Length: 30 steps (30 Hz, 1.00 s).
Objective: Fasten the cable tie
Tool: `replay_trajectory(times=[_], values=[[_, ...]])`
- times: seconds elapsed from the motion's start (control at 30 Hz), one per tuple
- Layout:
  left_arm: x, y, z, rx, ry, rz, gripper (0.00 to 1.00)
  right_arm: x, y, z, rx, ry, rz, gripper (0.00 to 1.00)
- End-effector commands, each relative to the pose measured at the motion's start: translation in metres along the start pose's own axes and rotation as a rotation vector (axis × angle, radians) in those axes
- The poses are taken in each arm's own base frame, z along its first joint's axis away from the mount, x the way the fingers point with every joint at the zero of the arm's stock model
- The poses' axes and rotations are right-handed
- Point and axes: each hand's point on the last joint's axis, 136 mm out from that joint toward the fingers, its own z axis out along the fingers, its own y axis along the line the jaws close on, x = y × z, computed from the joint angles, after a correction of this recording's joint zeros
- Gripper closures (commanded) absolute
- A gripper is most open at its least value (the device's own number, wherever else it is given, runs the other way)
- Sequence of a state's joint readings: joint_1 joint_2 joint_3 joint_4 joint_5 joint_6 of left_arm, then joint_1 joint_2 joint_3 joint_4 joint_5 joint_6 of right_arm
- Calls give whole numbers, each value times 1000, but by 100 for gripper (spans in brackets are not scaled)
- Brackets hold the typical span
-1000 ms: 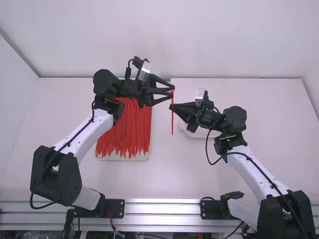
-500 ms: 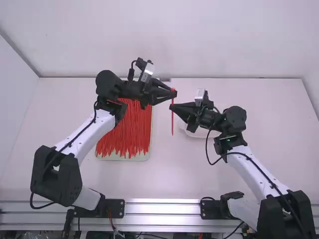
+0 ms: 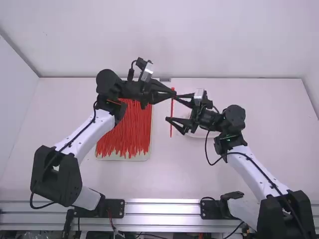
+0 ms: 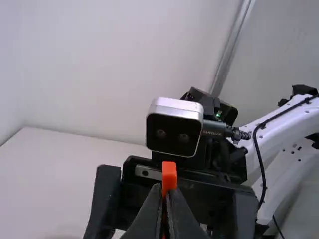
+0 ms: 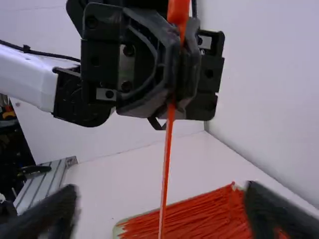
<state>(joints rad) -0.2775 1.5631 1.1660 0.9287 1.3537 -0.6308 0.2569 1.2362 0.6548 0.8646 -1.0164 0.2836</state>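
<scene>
Worktop point(image 3: 259, 109), white and flat, spans the high view. Nearest, the right arm point(image 3: 249, 167) stands at the lower right and extends up toward the middle of the frame. Left of centre lies a pale flat tray point(image 3: 124, 158) loaded with a thick bundle of loose red ties point(image 3: 124, 129). Just right of the tray, the black right claw point(image 3: 173, 107) is spread wide, with one finger high and one low on either side of a single long red plastic cable tie point(image 3: 171, 127). The right wrist view shows the tie hanging between that claw's two blurred fingers point(image 5: 45, 214), apart from both. Farther up the frame, the left arm point(image 3: 79, 137) lies across the tray. The left claw point(image 3: 170, 92) is pressed together on the tie just under its square head point(image 4: 169, 172), which stands above the fingertips in the left wrist view. The red plastic cable tie hangs straight down from that pinch. Whether its lower tip touches the worktop cannot be told.
</scene>
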Motion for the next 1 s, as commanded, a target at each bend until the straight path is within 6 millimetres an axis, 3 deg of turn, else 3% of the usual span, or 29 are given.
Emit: replay_trajectory(times=[0.0,0.2,0.33,0.6,0.77,0.8,0.97], values=[[-16,3,-9,-30,-20,19,98,-8,-4,0,4,-1,-5,2],[-29,5,-19,-53,-32,6,98,13,-9,-1,18,65,31,2],[-36,1,-16,-43,-33,12,98,36,1,6,-16,133,12,2],[-43,2,-22,-57,-48,4,98,57,11,10,-45,193,22,0],[-53,1,-27,-65,-59,-14,98,63,7,5,-28,200,36,11],[-55,-2,-26,-59,-61,-21,98,63,7,5,-27,200,37,17],[-63,-3,-24,-60,-77,-57,98,65,12,7,-45,204,41,19]])
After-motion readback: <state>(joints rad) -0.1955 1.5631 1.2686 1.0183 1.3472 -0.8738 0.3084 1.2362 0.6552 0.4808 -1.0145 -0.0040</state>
